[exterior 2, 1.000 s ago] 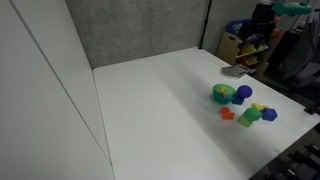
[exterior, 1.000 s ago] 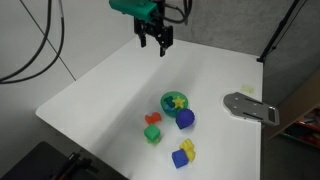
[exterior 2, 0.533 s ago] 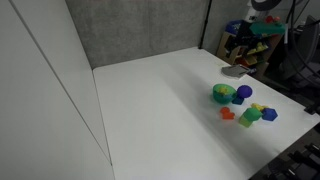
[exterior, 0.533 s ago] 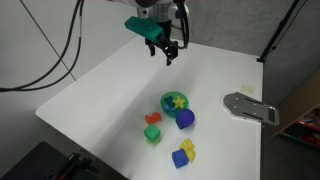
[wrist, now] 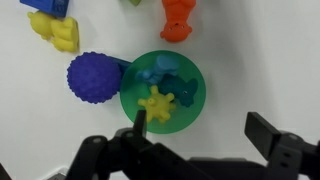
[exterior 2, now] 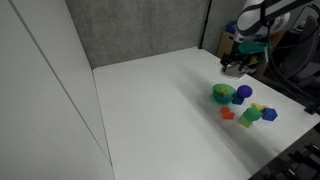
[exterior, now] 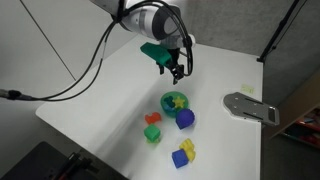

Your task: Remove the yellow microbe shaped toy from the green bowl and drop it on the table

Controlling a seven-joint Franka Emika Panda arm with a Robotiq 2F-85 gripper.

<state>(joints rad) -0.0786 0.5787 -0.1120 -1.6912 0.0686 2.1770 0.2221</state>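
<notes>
The yellow microbe shaped toy [wrist: 157, 104] lies inside the green bowl [wrist: 192, 106] with a bluish toy [wrist: 163, 72] beside it. In both exterior views the bowl [exterior: 174, 102] [exterior 2: 223, 93] sits on the white table [exterior: 110, 90] [exterior 2: 160, 100]. My gripper [exterior: 177, 69] [exterior 2: 232, 66] [wrist: 196, 125] hangs open and empty above the table, a little beyond the bowl. In the wrist view one finger [wrist: 139, 123] overlaps the bowl's rim and the other finger [wrist: 262, 128] is over bare table.
A purple spiky ball [wrist: 91, 78] touches the bowl. A red piece [wrist: 176, 19] beside a green block [exterior: 152, 134] and a yellow piece joined to a blue block [exterior: 183, 153] lie nearby. A grey metal plate [exterior: 250, 107] lies at the table edge.
My gripper has come down and moved toward the bowl from high at the back of the table. The toys and bowl have not moved.
</notes>
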